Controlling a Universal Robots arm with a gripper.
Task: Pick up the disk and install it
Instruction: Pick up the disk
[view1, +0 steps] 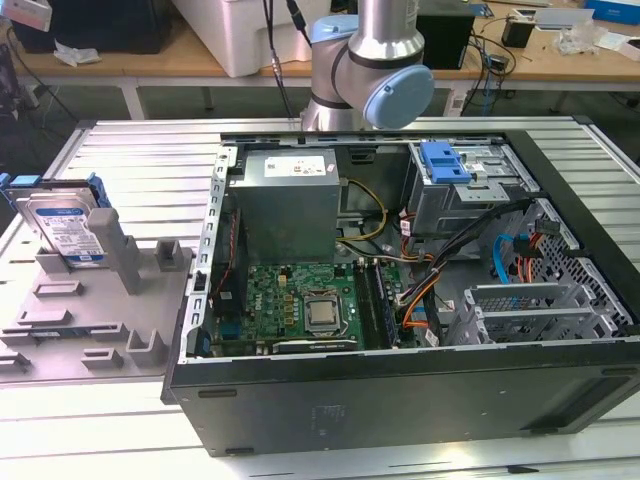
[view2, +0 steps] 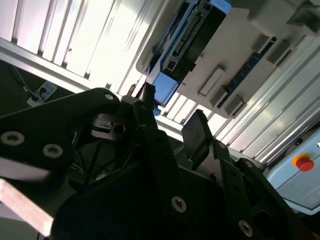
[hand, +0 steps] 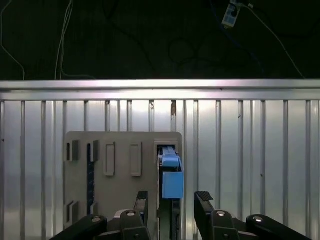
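The disk (view1: 65, 228) stands on edge in a grey holder (view1: 110, 320) on the slatted table at the exterior view's left, its white-and-blue label facing out. The robot arm (view1: 368, 60) rises behind the open computer case (view1: 400, 380), its hand out of view close above the disk. In the first wrist view the disk (hand: 170, 172) is seen edge-on, with its blue frame, in the holder (hand: 120, 170). My gripper (hand: 172, 202) is open, fingers (hand: 202, 201) apart with nothing between them. In the second wrist view the gripper (view2: 172, 115) is also open, with the disk (view2: 186, 35) just beyond it.
Inside the case sit a grey power-supply box (view1: 285, 195), a silver drive cage with a blue latch (view1: 445, 163), a green motherboard (view1: 300, 310) and loose cables (view1: 430, 285). Benches with clutter stand behind the table. A red button (view2: 302, 162) sits on a box beside the table.
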